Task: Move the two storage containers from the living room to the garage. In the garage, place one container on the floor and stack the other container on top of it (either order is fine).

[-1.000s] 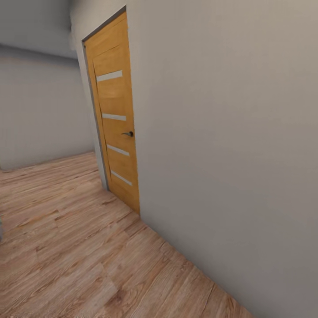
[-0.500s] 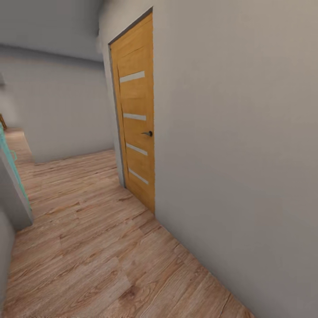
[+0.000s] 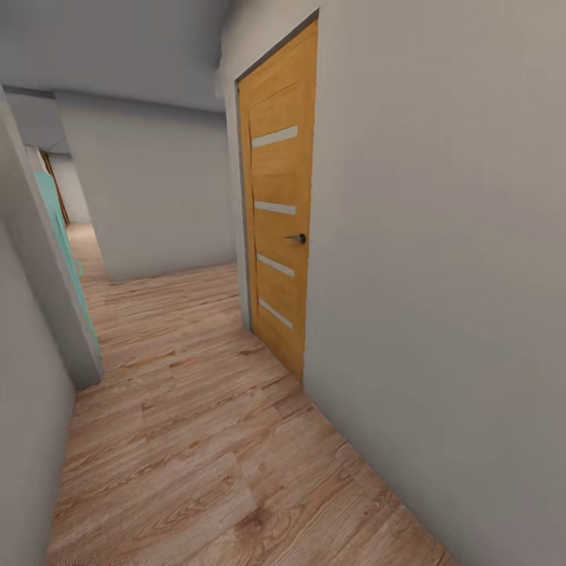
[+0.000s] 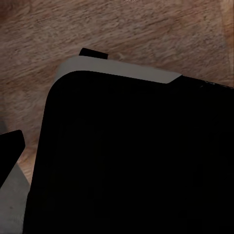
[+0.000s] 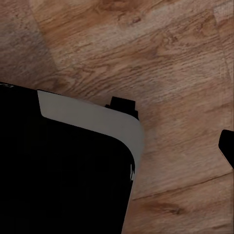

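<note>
Hallway — wooden door point(image 3: 279, 204) beside plank flooring point(image 3: 196, 440); grippers seemingly unseen.

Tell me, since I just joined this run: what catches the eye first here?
The orange door with pale stripes, set in the grey wall on the right of the corridor. Next, the wood plank floor running ahead, and a teal panel at the left past a wall edge.
</note>
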